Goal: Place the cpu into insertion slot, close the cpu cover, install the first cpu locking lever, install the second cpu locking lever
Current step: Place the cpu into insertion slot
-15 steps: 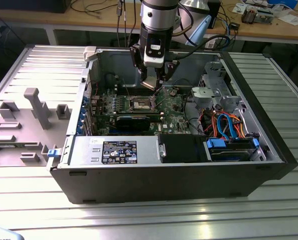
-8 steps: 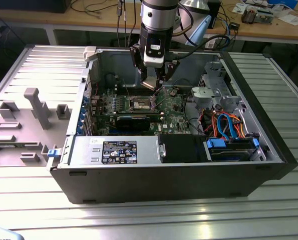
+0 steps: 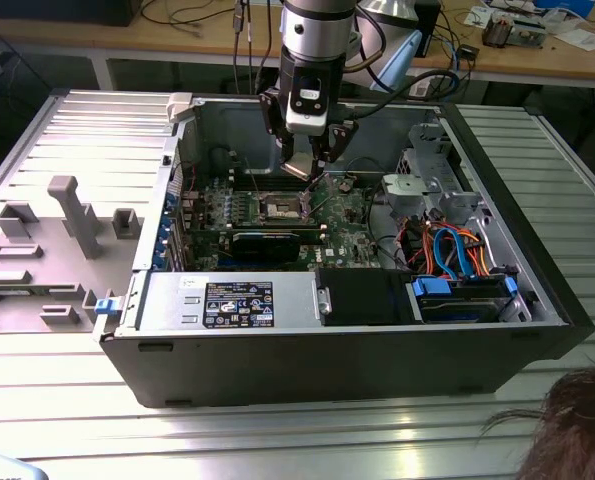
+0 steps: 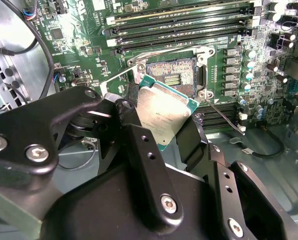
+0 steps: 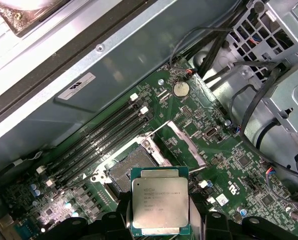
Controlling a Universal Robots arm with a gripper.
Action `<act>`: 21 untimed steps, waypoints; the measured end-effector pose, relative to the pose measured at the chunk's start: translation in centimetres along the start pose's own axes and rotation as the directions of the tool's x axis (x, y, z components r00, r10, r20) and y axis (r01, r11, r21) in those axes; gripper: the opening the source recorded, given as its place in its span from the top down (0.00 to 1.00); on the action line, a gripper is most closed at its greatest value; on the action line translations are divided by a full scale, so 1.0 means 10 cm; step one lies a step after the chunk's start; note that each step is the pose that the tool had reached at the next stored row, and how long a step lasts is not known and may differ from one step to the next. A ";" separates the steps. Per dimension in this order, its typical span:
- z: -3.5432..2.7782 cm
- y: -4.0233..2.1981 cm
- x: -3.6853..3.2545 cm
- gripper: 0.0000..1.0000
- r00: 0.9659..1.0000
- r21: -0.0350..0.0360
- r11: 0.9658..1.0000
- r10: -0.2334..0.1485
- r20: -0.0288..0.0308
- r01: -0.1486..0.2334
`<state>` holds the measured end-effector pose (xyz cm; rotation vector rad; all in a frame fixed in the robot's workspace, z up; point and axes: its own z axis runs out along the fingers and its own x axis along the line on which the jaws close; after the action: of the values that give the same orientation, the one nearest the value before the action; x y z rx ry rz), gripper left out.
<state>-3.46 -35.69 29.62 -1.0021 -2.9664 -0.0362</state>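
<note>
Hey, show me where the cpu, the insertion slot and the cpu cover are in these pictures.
cpu [image 5: 160, 202], first wrist view, middle of its silvery metal top.
insertion slot [image 5: 124, 173], first wrist view, its dark centre.
cpu cover [image 5: 182, 142], first wrist view, one bar of its silvery frame.

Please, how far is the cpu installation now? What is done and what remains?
Nothing is finished yet. In hand: the gripper holds the cpu close to the insertion slot, which is empty. Left: seating the cpu, closing the cpu cover, which stands open, and latching both locking levers; one is swung out beside the slot.
</note>
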 end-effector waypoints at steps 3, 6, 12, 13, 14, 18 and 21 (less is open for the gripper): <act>0.000 0.000 0.000 0.45 1.000 0.000 1.000 0.002 0.000 -0.002; 0.000 0.000 0.000 0.45 1.000 0.000 1.000 0.004 0.000 -0.004; 0.000 0.000 0.000 0.45 1.000 0.000 1.000 0.022 0.000 -0.022; 0.002 0.000 0.000 0.45 1.000 -0.001 1.000 0.030 0.001 -0.030; 0.005 0.000 0.000 0.45 0.999 -0.001 0.999 0.037 0.001 -0.037; 0.006 0.000 0.000 0.45 0.999 -0.001 0.999 0.038 0.001 -0.038; 0.009 0.000 0.000 0.45 0.999 -0.001 0.999 0.043 0.001 -0.043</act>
<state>-3.46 -35.69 29.53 -1.0660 -2.9446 -0.0366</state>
